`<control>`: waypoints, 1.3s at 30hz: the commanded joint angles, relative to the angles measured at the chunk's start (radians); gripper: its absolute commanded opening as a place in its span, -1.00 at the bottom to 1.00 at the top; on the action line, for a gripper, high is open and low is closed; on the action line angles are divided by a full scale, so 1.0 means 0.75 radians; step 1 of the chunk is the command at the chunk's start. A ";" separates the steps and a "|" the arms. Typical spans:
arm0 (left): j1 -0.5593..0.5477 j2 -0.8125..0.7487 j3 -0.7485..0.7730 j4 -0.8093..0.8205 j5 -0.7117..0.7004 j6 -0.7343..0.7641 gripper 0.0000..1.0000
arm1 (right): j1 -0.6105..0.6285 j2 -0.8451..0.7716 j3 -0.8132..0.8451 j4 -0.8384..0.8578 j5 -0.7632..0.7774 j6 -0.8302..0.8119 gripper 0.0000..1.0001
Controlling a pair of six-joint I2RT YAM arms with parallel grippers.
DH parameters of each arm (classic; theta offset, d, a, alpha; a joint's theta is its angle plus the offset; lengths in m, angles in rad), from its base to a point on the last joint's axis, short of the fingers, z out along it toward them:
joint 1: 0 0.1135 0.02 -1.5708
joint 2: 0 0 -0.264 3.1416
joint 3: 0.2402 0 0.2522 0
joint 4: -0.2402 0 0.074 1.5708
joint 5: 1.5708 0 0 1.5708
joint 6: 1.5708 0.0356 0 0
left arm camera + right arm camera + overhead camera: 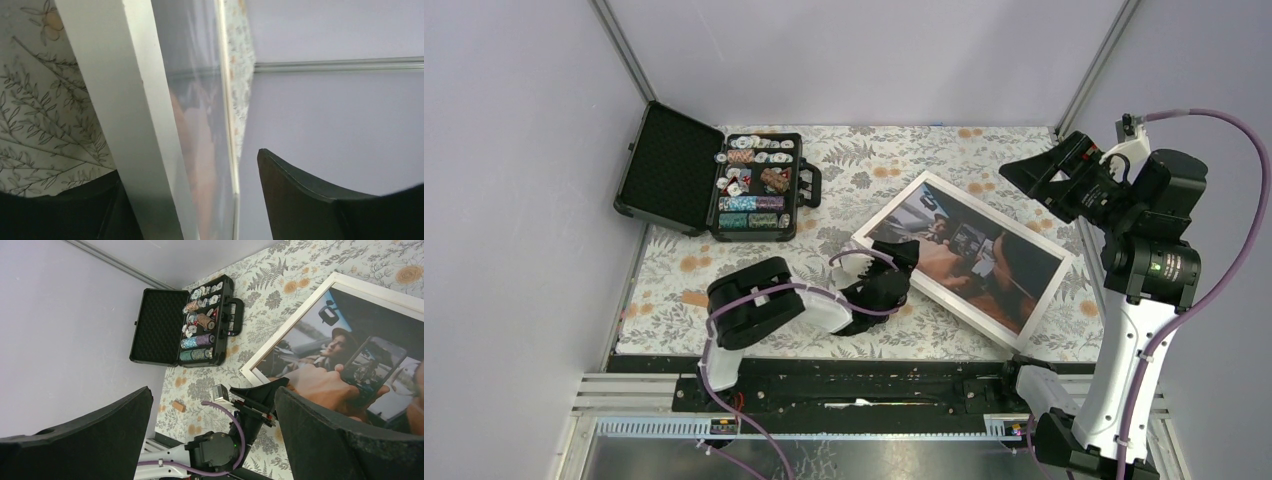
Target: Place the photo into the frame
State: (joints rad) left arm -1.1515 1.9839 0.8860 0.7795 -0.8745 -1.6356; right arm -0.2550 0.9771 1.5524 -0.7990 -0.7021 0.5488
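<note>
Top external view: the frame [1004, 215] lies tilted and aslant on the flowered counter [874, 160], right of centre, with the photo [969, 258] face up inside its rim, apparently already seated. The left pincer [899, 270] reaches low to the frame's near-left corner, a spot that lets it steady or nudge the light wood without covering the picture. The right pincer [1029, 185] hangs high at the far right, well apart from everything, seemingly kept clear so the other arm can work. An open black case [724, 185] of poker chips sits at the far left, away from the job. Left wrist view: the frame's pale edge and clear pane run between the fingers [310, 205], which stand apart; the right-hand one is plainly off the pane, so nothing is clamped. Right wrist view: its own fingers [90, 440] are spread wide around empty air, looking down over frame, case and the left arm at the corner.
</note>
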 commanded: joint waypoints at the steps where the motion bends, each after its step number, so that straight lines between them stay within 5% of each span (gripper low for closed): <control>1: -0.006 -0.145 0.141 -0.630 0.151 -0.209 0.50 | 0.013 -0.021 0.019 0.049 -0.044 0.023 0.99; 10: 0.013 -0.403 0.067 -1.106 0.322 -0.313 0.95 | 0.013 -0.029 0.089 -0.155 0.098 -0.131 0.99; 15: 0.092 -0.577 0.145 -1.511 0.505 -0.315 0.97 | 0.013 -0.041 0.070 -0.183 0.093 -0.143 0.99; 20: 0.101 -0.878 0.113 -1.667 0.441 -0.119 0.97 | 0.033 -0.040 0.172 -0.304 0.187 -0.226 0.99; 22: 0.101 -1.037 0.094 -1.653 0.381 0.033 0.97 | 0.058 -0.046 0.209 -0.346 0.241 -0.263 0.99; 25: 0.104 -1.241 0.158 -1.564 0.307 0.510 0.97 | 0.083 -0.066 0.249 -0.361 0.291 -0.304 0.99; 29: 0.106 -1.474 0.333 -1.348 0.489 1.260 0.97 | 0.084 -0.095 0.274 -0.353 0.354 -0.337 0.99; 39: 0.106 -1.780 0.708 -1.409 0.560 1.773 0.98 | 0.084 -0.159 0.233 -0.213 0.289 -0.298 0.99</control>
State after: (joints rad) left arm -1.0733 0.6624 1.3422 -0.2474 -0.4702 -0.5213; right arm -0.1982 0.8879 1.7317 -1.0504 -0.4564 0.3237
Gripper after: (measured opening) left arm 0.987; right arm 0.994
